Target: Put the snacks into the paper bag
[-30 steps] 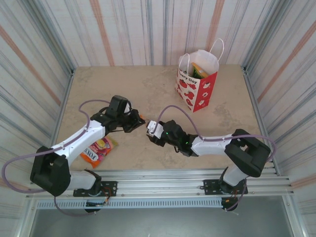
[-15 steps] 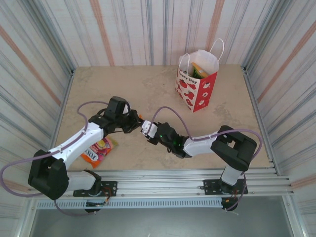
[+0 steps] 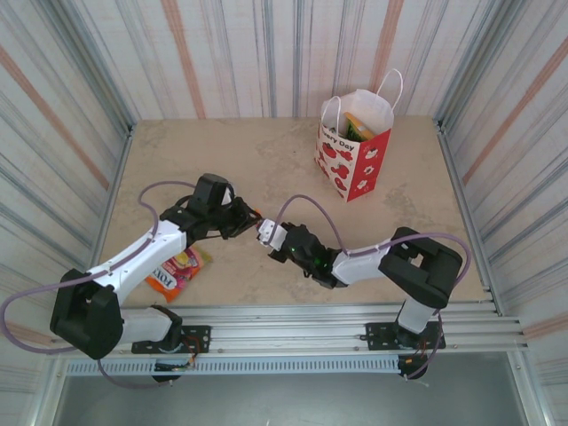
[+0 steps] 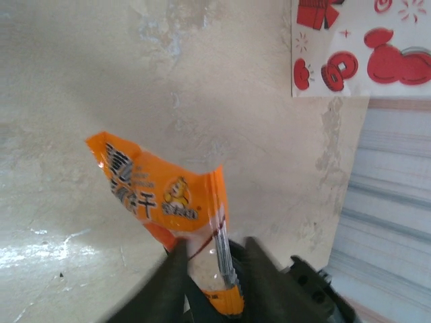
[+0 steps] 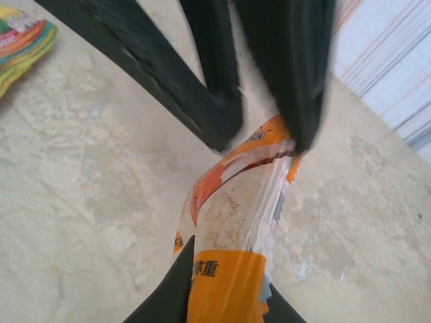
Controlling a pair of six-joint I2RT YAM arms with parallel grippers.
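A small orange snack packet (image 4: pixel 161 195) hangs above the mid-table between both grippers (image 3: pixel 257 214). My right gripper (image 5: pixel 225 296) is shut on its lower orange end (image 5: pixel 236 222), a finger pressed against each side. My left gripper (image 4: pixel 212 269) stands around the other end with its jaws parted, and there is a gap beside the packet. Its dark fingers (image 5: pixel 215 101) are blurred at the top of the right wrist view. The white and red paper bag (image 3: pixel 355 151) stands upright at the back right, with yellow and green packets (image 3: pixel 358 127) showing in its mouth.
A red, yellow and orange snack packet (image 3: pixel 176 269) lies flat on the table under the left forearm, and its corner (image 5: pixel 20 47) shows in the right wrist view. Striped walls close in the table on three sides. The bag's printed side (image 4: pixel 363 47) faces the grippers.
My right gripper has closed on the orange packet. The left jaws, shut on it before, have parted.
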